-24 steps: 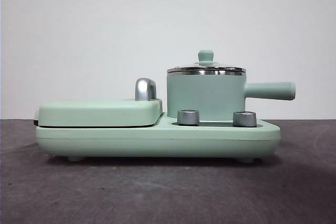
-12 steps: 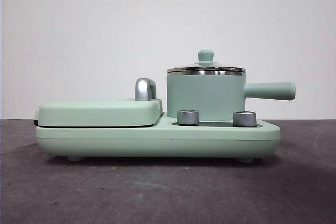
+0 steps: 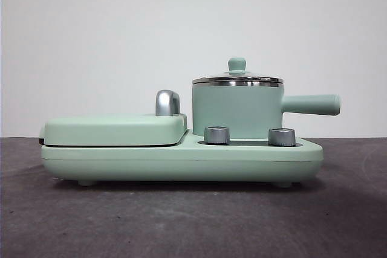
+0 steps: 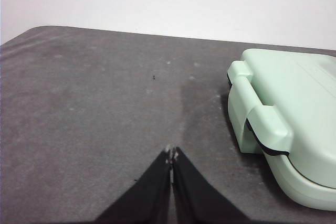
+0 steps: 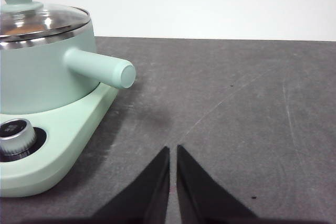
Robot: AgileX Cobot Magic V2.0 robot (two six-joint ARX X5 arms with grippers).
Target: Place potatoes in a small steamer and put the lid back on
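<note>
You see the mint-green cylindrical steamer pot point(image 3: 237, 111) standing on its pale green cooker base point(image 3: 181, 160), with the clear glass, steel-rimmed lid point(image 3: 237, 78) seated on its rim and something orange-brown, likely the potato point(image 5: 29, 27), dimly visible through the glass. Your left gripper point(image 4: 171, 154) hangs over bare grey table point(image 4: 94, 108) beside the flat green griddle cover point(image 4: 294, 108), jaws pressed together on nothing. Your right gripper point(image 5: 173, 150) sits near the pot's handle, jaws nearly touching and empty.
</note>
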